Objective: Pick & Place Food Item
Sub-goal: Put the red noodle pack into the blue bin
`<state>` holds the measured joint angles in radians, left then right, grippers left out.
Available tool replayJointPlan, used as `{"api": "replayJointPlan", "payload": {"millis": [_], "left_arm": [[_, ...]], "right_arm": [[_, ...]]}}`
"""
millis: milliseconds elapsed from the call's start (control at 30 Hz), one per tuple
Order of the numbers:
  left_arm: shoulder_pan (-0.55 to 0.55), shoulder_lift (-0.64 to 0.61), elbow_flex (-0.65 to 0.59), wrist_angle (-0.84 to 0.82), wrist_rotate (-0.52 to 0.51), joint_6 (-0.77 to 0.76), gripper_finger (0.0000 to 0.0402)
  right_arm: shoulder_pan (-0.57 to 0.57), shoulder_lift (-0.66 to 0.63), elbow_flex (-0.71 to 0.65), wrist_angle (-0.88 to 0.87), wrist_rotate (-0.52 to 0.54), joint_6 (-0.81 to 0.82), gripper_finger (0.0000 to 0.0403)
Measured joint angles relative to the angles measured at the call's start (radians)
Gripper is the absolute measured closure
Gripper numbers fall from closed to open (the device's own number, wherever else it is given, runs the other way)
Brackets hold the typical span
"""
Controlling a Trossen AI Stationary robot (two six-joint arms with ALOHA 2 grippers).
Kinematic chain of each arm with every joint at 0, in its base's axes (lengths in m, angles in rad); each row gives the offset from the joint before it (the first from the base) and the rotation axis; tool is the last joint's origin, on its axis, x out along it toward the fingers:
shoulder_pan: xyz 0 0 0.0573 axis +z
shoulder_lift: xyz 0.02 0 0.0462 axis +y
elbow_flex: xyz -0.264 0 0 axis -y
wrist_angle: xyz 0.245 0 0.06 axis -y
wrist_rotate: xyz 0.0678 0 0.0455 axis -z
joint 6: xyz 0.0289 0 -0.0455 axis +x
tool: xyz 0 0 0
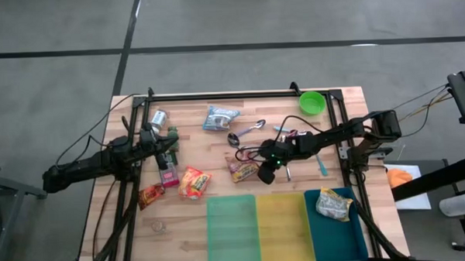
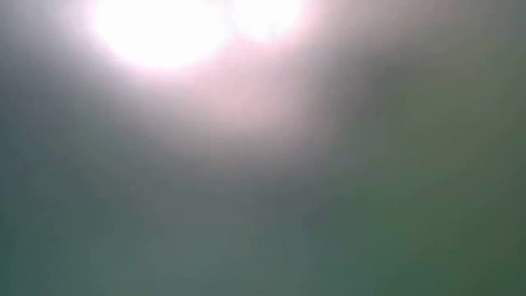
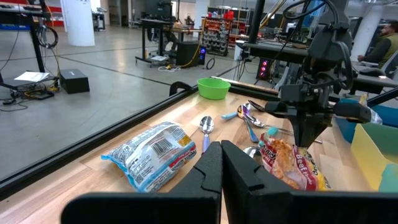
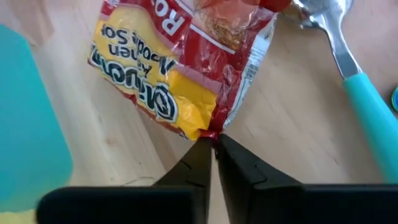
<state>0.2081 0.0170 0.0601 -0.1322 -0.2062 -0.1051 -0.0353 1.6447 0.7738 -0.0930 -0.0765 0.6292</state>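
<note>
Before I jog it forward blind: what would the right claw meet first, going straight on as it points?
The right claw would most likely meet the red and yellow noodle packet, whose corner sits right at its tips; the claw may already be touching it.

A grey concrete floor (image 1: 229, 22) crossed by dark seam lines surrounds the wooden worktop (image 1: 202, 151). Beyond it lies an open workshop hall: a white column (image 3: 79, 22), a black box (image 3: 74, 81) on the floor, distant workbenches (image 3: 158, 28) and red shelving (image 3: 217, 28). The low view shows only a blurred glare (image 2: 164, 25).
</note>
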Motion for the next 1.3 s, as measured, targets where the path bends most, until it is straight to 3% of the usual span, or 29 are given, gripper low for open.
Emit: {"api": "replayJointPlan", "payload": {"millis": [267,600,867,1300], "left_arm": [[0.0,0.0,0.0,0.0,0.0,0.0,0.0402],[0.0,0.0,0.0,0.0,0.0,0.0,0.0402],[0.0,0.0,0.0,0.0,0.0,0.0,0.0402],[0.0,0.0,0.0,0.0,0.0,0.0,0.0402]], "right_arm": [[0.0,0.0,0.0,-0.001,0.0,-0.007,0.028],[0.0,-0.03,0.0,-0.006,-0.017,-0.012,0.0223],[0.0,-0.096,0.0,0.002,-0.029,-0.057,0.0215],[-0.001,-0.046,0.001,0.089,0.031,-0.104,0.0215]]}}
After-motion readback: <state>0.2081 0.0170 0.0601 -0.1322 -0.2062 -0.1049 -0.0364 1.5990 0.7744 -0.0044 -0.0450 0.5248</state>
